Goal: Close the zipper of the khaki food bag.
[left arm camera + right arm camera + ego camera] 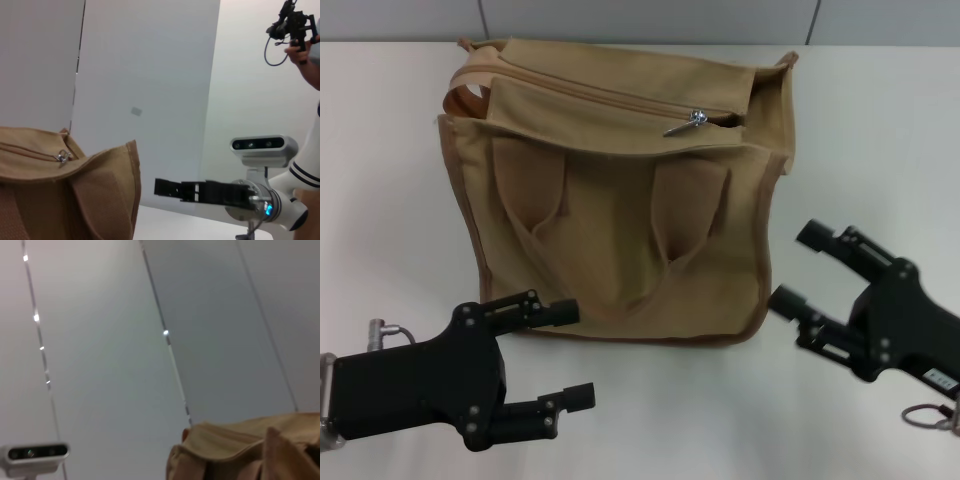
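The khaki food bag (pixel 620 230) stands upright on the white table, one looped handle hanging down the front. Its zipper (pixel 610 92) runs along the top, with the silver pull tab (pixel 687 123) near the right end; a short dark gap shows right of the tab. The bag (pixel 60 190) and the pull tab (pixel 63 156) also show in the left wrist view, and the bag's top (pixel 250 445) shows in the right wrist view. My left gripper (pixel 570 355) is open, low in front of the bag's left corner. My right gripper (pixel 800 268) is open, just right of the bag. Neither touches it.
The white table (pixel 880 120) extends on all sides of the bag. A grey panelled wall (pixel 650 20) stands behind. The left wrist view shows my right arm (pixel 220 192) and a person's hand holding a device (pixel 295 30) at the far side.
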You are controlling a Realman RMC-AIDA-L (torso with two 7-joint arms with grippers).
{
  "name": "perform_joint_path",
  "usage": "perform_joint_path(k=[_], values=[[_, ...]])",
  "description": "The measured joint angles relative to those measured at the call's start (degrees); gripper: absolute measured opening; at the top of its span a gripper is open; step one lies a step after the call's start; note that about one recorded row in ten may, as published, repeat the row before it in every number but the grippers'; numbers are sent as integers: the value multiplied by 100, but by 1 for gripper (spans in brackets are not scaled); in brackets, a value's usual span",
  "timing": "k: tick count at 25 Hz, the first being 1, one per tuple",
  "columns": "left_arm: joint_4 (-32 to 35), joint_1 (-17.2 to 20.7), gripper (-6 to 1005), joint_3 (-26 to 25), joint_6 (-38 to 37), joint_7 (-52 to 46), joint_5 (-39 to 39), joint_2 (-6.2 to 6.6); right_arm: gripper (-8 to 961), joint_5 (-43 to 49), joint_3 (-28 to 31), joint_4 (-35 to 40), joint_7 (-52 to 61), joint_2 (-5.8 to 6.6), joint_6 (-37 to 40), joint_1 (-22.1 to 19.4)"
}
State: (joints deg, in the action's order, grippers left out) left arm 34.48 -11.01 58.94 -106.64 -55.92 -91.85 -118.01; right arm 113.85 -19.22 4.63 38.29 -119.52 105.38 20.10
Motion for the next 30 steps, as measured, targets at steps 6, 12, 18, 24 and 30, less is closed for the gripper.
perform_joint_path(k=[6, 12, 18, 24, 30], values=[[-39, 16, 771, -69, 84, 3, -20, -9, 785, -3, -198, -174, -157, -6, -182, 30], [-109, 17, 770, -67, 230, 85, -25, -22, 813, -4, -262, -182, -156, -8, -216, -25], [-135, 73, 770, -87, 207, 122, -4, -31, 814, -3, -383, -217, -127, -4, -334, 13], [-177, 84, 770, -126, 133, 238, 8, -28, 813, 131, -546, -328, -212, -16, -547, 134], [-336, 238, 770, -298, 7, 528, -25, 47, 813, 338, -555, -567, -422, -20, -814, 379]])
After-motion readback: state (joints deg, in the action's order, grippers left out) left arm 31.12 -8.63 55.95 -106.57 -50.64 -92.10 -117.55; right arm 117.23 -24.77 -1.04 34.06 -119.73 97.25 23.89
